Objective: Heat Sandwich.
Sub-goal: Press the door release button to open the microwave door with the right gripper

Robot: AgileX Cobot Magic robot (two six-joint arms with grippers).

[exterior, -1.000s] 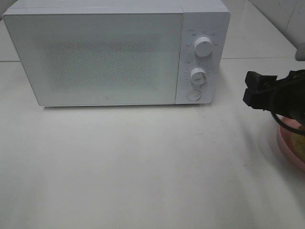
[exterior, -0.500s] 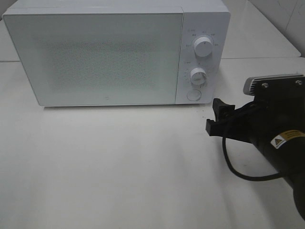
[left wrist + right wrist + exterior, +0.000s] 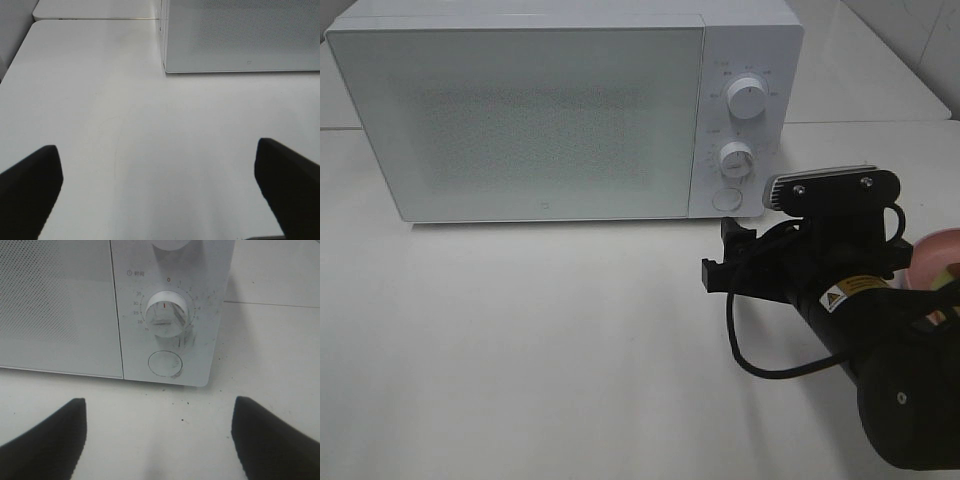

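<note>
The white microwave [image 3: 560, 110] stands at the back of the counter with its door [image 3: 520, 120] shut. My right gripper [image 3: 718, 255] hovers low over the counter, just in front of the control panel. In the right wrist view this gripper [image 3: 160, 440] is open and empty, facing the lower knob [image 3: 167, 312] and the round door button [image 3: 165, 363]. The sandwich is partly hidden behind my right arm, on the pink plate [image 3: 932, 250] at the right edge. My left gripper [image 3: 160, 195] is open over bare counter, near the microwave's front left corner [image 3: 165, 67].
The upper knob [image 3: 747, 98] sits above the lower knob [image 3: 735, 158] on the panel. A black cable [image 3: 750, 355] loops below my right arm. Tiled wall rises at the far right [image 3: 920, 30]. White counter [image 3: 520, 340] spreads in front of the microwave.
My right arm has swung left from the right edge, coming in front of the microwave's control panel. It stayed open. The microwave has not moved.
</note>
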